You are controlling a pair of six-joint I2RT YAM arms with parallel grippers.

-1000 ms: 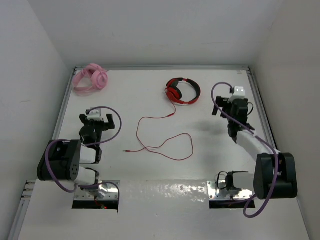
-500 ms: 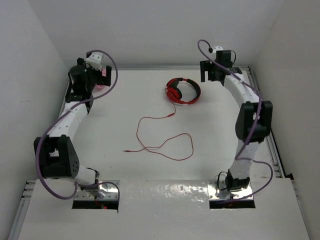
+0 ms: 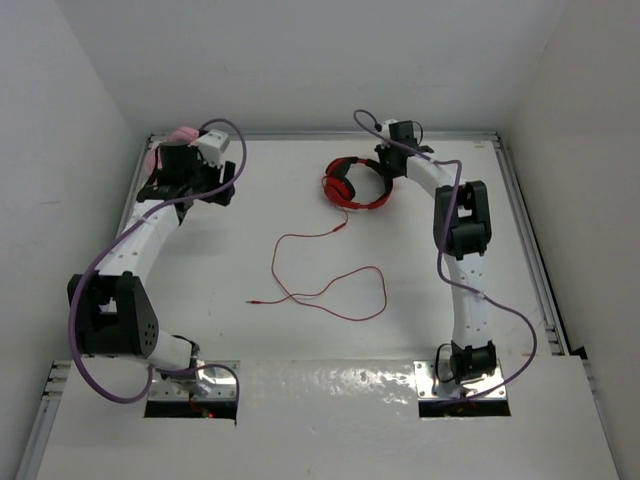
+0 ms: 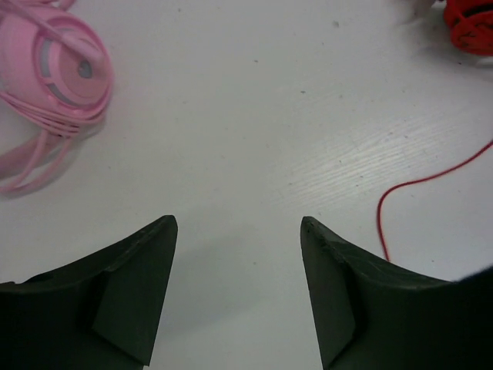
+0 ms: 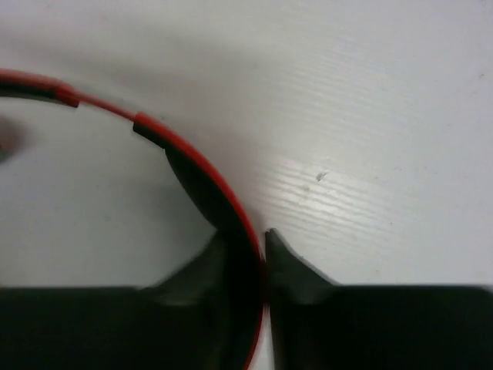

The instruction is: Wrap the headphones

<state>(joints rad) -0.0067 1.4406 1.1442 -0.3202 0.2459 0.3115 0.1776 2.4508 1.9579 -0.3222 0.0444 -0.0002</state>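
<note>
The red headphones (image 3: 352, 186) lie at the far middle of the table, their thin red cord (image 3: 278, 262) trailing in loose loops toward the near side. My right gripper (image 3: 384, 166) is at the headband's far right part. In the right wrist view this gripper (image 5: 264, 239) is shut on the black-and-red headband (image 5: 192, 166). My left gripper (image 3: 193, 186) hovers at the far left, open, with only bare table between its fingers (image 4: 239, 223). A red ear cup (image 4: 470, 23) and a piece of cord (image 4: 400, 187) show at the right of the left wrist view.
Pink headphones (image 4: 54, 69) lie at the far left corner, mostly hidden by the left arm in the top view (image 3: 181, 134). White walls enclose the table on the left, back and right. A metal rail (image 3: 300, 135) runs along the far edge.
The right gripper swung left onto the headband and shut on it; the headphones shifted slightly left. The left gripper moved up and toward the far side, and its jaws narrowed.
</note>
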